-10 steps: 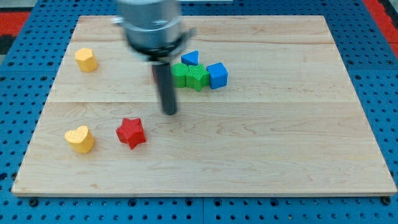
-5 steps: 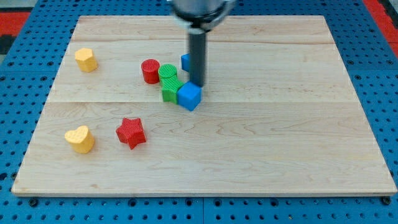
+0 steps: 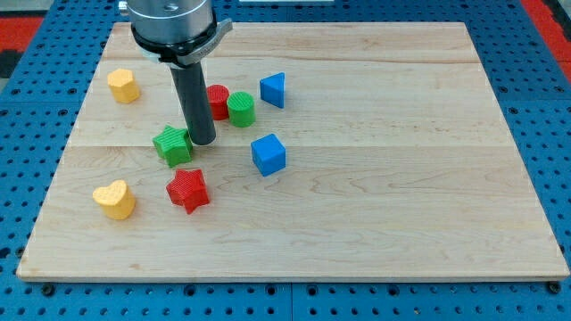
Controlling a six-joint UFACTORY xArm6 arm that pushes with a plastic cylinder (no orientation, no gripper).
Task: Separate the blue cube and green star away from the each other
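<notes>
The blue cube (image 3: 268, 154) sits near the board's middle. The green star (image 3: 172, 144) lies well to its left, with a wide gap between them. My tip (image 3: 203, 141) stands just right of the green star, close to or touching it, and left of the blue cube.
A red cylinder (image 3: 218, 101) and a green cylinder (image 3: 241, 109) sit side by side above the tip, with a blue triangular block (image 3: 274, 89) to their right. A red star (image 3: 187, 189) lies below the green star. A yellow heart and a yellow hexagon lie at the left.
The green star has moved left, away from the blue cube. My tip swept from the blue cube's top to the green star's right side. The blue cube shifted slightly down.
</notes>
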